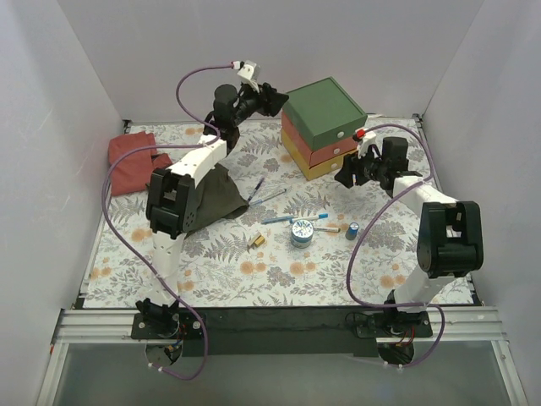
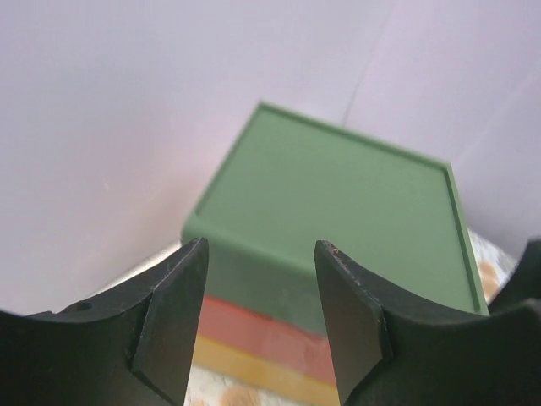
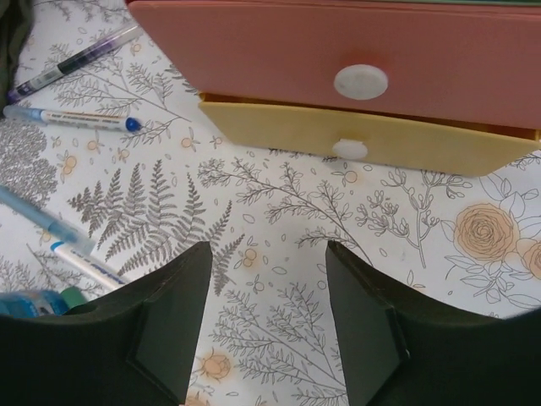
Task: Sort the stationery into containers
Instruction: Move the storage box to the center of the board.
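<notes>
**A:** Three drawers, and none of them seems to be taking anything in. What are the arms doing?

**B:** The right fingers (image 3: 169, 330) are hovering spread and empty just in front of the chest (image 1: 325, 127), which is sitting near the table's far edge, toward the far right corner. They are facing the red-orange drawer (image 3: 338, 42) and the yellow drawer (image 3: 397, 144) under it.

**A:** And the left?

**B:** The left fingers (image 2: 169, 321) are standing apart too, holding nothing. They are hanging by the chest's far left side, looking over its green top.

**A:** Where is the stationery lying?

**B:** It is lying loose around the middle of the table: the pens (image 1: 296, 218), the round tin (image 1: 301, 232), the blue cylinder (image 1: 352, 230) and the brass piece (image 1: 257, 241).

**A:** So which step is running?

**B:** I am reading it as getting a drawer open. The yellow front is jutting a little past the red-orange one, but I cannot tell whether it is pulled out.

**A:** What is the next move asking for?

**B:** Probably the right fingers lining up on a white knob (image 3: 361, 82), closing around it and pulling toward the near edge, with the left steadying the chest against sliding.
</notes>
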### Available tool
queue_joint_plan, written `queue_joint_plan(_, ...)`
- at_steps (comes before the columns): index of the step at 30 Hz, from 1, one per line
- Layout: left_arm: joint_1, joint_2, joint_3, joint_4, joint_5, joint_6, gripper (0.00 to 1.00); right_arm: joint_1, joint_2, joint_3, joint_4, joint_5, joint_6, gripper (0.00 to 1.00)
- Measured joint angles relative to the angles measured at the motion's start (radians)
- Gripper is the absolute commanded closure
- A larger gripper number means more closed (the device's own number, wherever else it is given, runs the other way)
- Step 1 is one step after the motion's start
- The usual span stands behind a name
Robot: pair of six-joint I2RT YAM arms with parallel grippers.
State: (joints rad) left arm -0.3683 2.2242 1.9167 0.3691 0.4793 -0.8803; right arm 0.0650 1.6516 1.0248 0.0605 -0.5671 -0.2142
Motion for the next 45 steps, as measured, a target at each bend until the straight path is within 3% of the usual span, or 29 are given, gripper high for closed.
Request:
queue_joint_plan(6,0.0,0.091,0.085,0.124,-0.152,-0.038,0.46,0.002,0.068,0.0,0.094,0.045,0.062,0.41)
queue_joint_plan(16,0.04,0.143,0.092,0.18,-0.381,-0.089,0.45,0.064,0.125,0.0,0.216,0.197,0.138,0.41)
queue_joint_plan(30,0.079,0.481,0.248,0.149,-0.39,-0.222,0.46,0.115,0.235,0.083,0.234,0.371,0.186,0.44)
queue_joint_plan(45,0.069,0.491,0.249,0.163,-0.378,-0.246,0.46,0.117,0.281,0.144,0.221,0.391,0.185,0.5)
